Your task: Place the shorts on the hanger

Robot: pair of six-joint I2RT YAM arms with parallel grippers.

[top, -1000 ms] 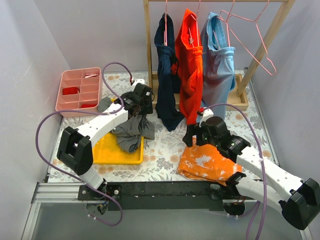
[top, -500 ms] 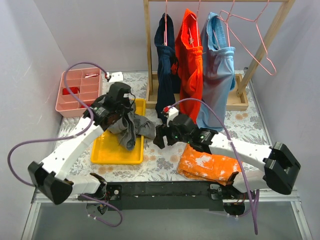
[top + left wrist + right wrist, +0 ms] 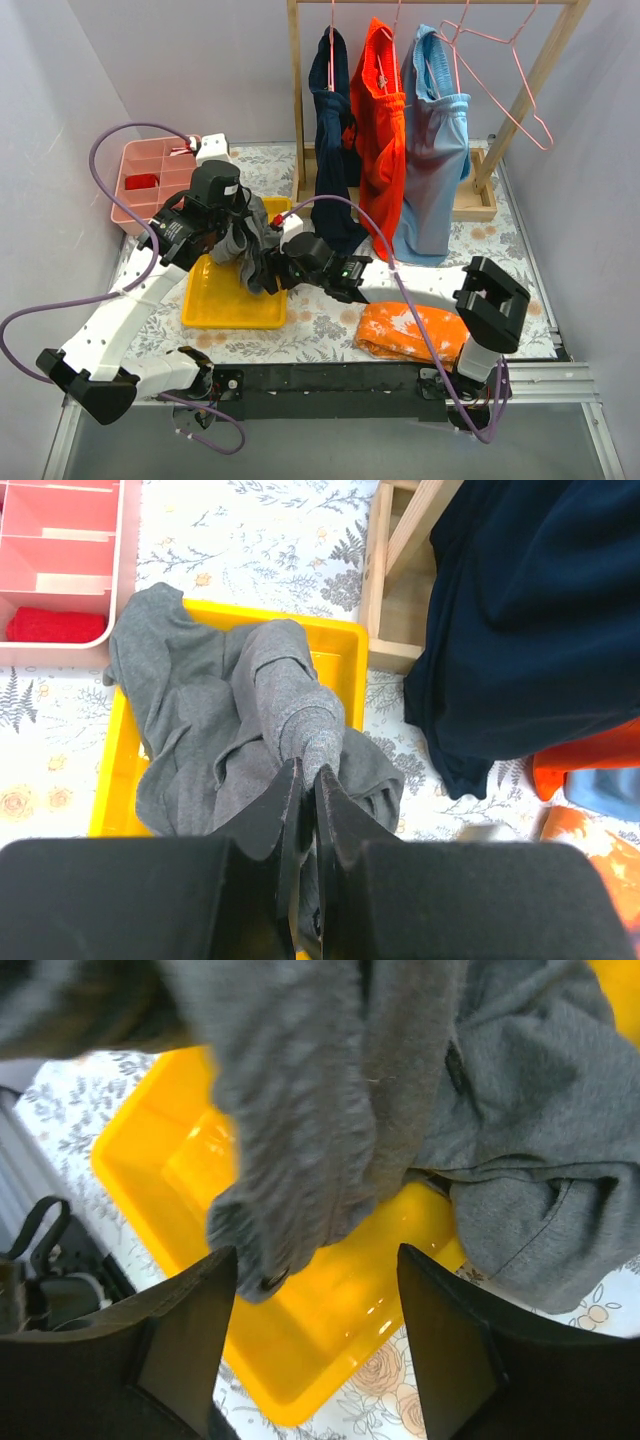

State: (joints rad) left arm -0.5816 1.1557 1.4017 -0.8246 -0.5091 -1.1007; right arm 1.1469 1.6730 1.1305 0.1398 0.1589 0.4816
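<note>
The dark grey shorts [image 3: 262, 247] hang in a bunch over the yellow tray [image 3: 215, 305], partly draped on its rim. My left gripper [image 3: 305, 772] is shut on a raised fold of the shorts [image 3: 200, 700]; from above, the left gripper [image 3: 243, 243] sits over the tray's far end. My right gripper [image 3: 315, 1252] is open, low beside the tray [image 3: 330, 1350], with a dangling corner of the shorts [image 3: 300, 1130] just above the gap between its fingers. An empty pink hanger [image 3: 503, 72] hangs at the right end of the rack.
The wooden rack [image 3: 548, 62] at the back holds navy [image 3: 330, 150], red [image 3: 380, 140] and light blue [image 3: 437, 150] garments. An orange blotched cloth [image 3: 410, 332] lies at the front right. A pink compartment box [image 3: 150, 185] stands at the back left.
My left gripper has shut on the shorts and pulled them up over the tray. My right arm has swung left from the orange cloth to the tray, its jaws narrowing a little.
</note>
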